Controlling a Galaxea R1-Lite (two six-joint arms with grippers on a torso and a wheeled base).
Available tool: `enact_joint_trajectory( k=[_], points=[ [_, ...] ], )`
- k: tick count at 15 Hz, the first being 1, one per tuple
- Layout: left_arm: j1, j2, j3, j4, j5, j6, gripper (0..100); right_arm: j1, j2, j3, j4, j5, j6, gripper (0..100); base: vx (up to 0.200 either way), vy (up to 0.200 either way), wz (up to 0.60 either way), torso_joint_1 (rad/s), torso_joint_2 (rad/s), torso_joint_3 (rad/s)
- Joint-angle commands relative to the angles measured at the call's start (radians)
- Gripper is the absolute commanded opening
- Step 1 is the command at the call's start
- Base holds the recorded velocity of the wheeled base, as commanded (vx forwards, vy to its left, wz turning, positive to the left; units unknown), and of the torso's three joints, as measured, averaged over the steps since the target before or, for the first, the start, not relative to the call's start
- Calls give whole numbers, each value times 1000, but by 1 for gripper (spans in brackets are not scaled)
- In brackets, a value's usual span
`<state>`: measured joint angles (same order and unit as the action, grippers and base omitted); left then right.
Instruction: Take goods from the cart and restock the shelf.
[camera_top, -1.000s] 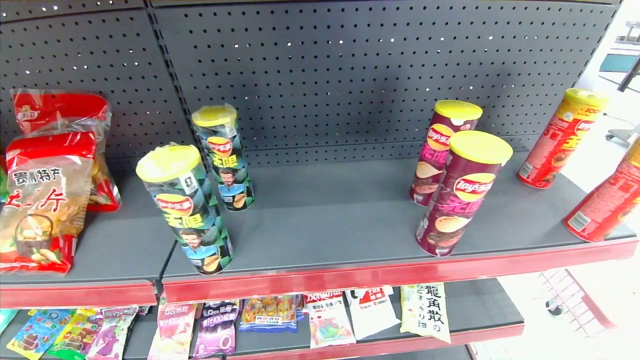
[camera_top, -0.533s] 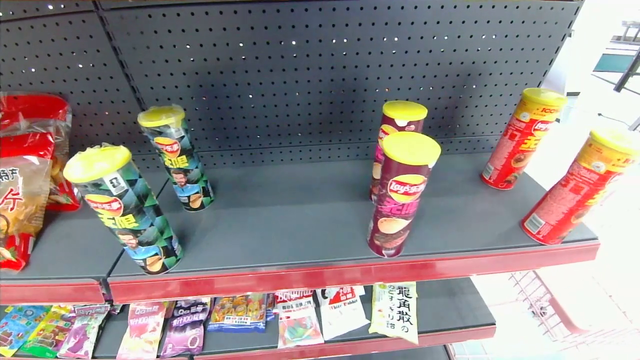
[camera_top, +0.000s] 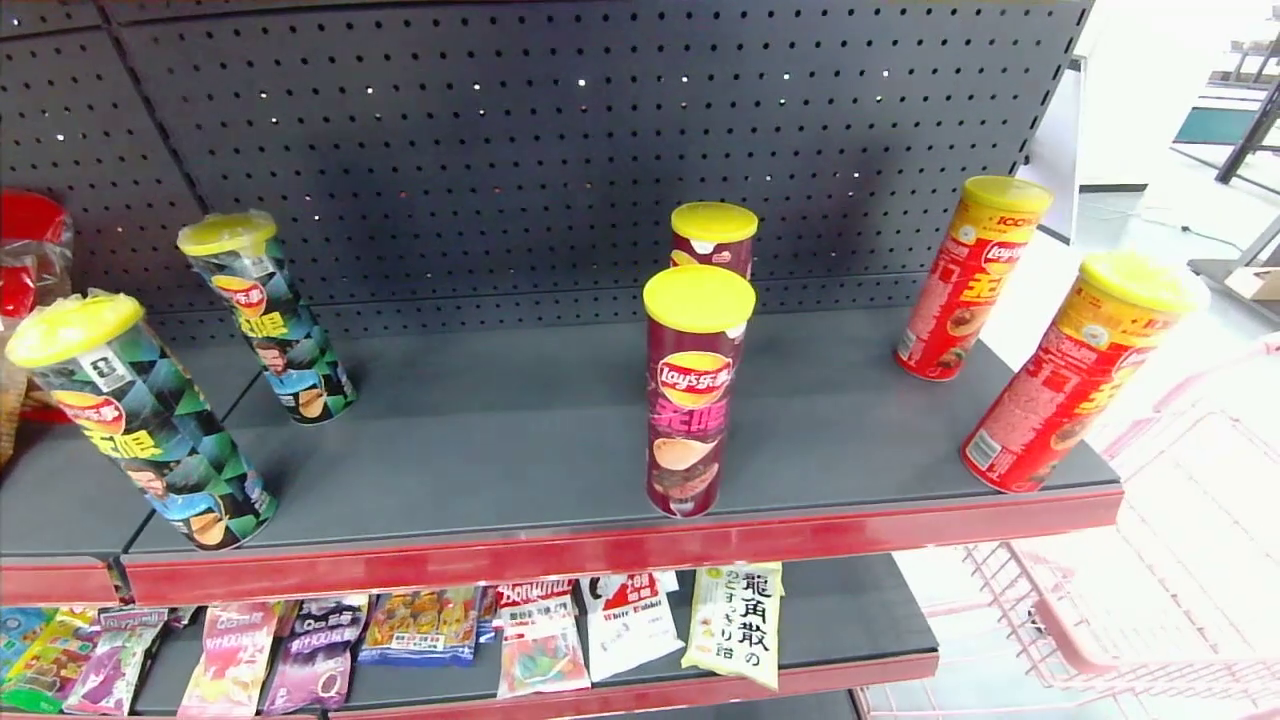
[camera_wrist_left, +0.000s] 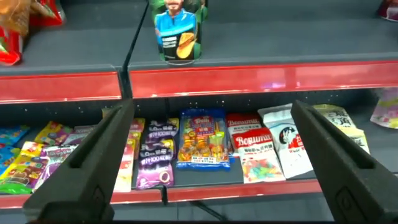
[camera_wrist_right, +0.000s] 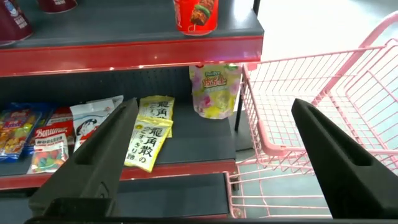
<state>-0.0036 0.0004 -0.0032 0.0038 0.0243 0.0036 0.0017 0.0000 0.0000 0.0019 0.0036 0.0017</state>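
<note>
Beyond the spread right jaws stands the cart (camera_wrist_right: 280, 106).

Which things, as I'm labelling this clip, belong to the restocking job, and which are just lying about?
Job: pink cart, shelf, left gripper and right gripper, both open and empty.
Just there: purple cans, green cans, red cans, snack packets below, pegboard.

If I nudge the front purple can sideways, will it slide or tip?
Probably tips: the front purple can is tall and narrow, standing upright near the front edge of the shelf. Once down, its round body would likely roll.
</note>
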Motion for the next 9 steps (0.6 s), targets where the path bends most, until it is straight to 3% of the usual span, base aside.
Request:
enact_joint_trajectory(
  k=[1,9],
  points=[
    [2,0,0,-1,0,-1,100,1,2,0,1,-1,0,100,0,0,0,0,0,0],
    [2,0,0,-1,0,-1,100,1,2,0,1,-4,-2,100,0,0,0,0,0,0]
  ],
)
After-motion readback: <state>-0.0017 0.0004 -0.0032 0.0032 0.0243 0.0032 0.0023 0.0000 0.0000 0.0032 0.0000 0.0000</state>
